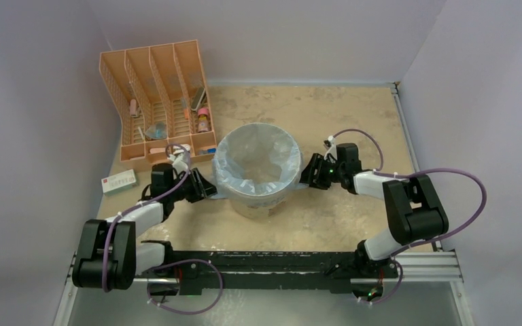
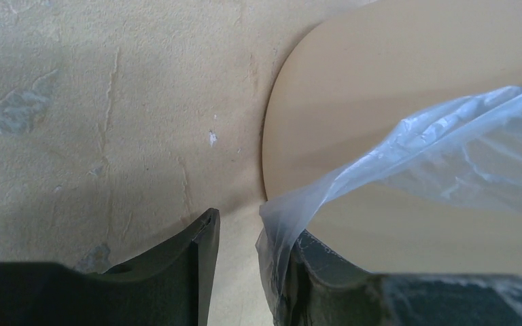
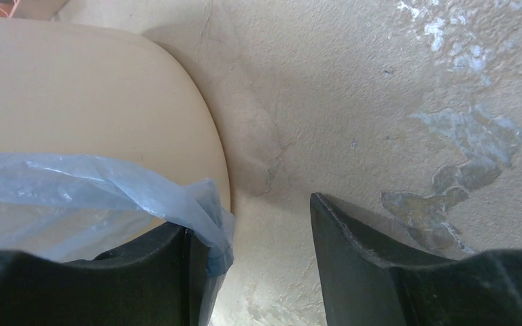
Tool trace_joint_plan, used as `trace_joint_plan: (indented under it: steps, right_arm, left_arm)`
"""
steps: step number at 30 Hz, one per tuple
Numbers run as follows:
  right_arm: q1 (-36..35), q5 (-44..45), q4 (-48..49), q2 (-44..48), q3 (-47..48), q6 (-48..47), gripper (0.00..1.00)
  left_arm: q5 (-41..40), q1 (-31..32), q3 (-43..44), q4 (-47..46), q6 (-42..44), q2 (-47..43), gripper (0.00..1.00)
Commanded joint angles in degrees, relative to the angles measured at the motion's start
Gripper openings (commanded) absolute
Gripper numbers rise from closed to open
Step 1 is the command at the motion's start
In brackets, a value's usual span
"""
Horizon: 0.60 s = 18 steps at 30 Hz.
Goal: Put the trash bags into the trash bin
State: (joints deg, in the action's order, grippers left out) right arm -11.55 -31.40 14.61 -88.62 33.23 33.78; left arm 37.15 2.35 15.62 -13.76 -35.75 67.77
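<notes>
Left gripper (image 1: 205,185) and right gripper (image 1: 307,173) seen open, bag (image 1: 225,170) film draped over one finger of each; if snagged, bag may be dragged off bin (image 1: 258,204) rim

An orange slotted rack (image 1: 118,92) holding small items stands behind a white box (image 1: 119,181).

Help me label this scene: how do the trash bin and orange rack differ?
The trash bin is round and cream; the orange rack is boxy and slotted. The bin holds a light-blue bag draped over its rim; the rack holds small items. The bin stands mid-table; the rack sits far left. Both are open-topped.
</notes>
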Motion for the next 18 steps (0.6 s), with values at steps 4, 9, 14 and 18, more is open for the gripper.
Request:
trace_joint_plan:
  steps: [4, 9, 14, 18]
  right_arm:
    - [0.1, 3.7, -0.5, 0.4, -1.6, -0.6, 0.59]
    - [0.1, 7.7, -3.5, 6.5, 0.0, 0.0, 0.64]
    - [0.1, 9.5, -7.4, 12.8, 2.7, 0.1, 0.68]
    - [0.1, 10.9, -10.2, 16.7, 4.8, 0.2, 0.7]
  left_arm:
    - [-3.5, 4.3, 2.6, -0.8, 3.1, 3.6, 0.37]
    - [-9.5, 6.6, 3.7, 3.3, 2.3, 2.8, 0.46]
    - [-11.3, 7.1, 5.2, 6.0, 1.5, 5.1, 0.61]
    - [-12.9, 8.1, 6.2, 7.2, 0.6, 6.7, 0.66]
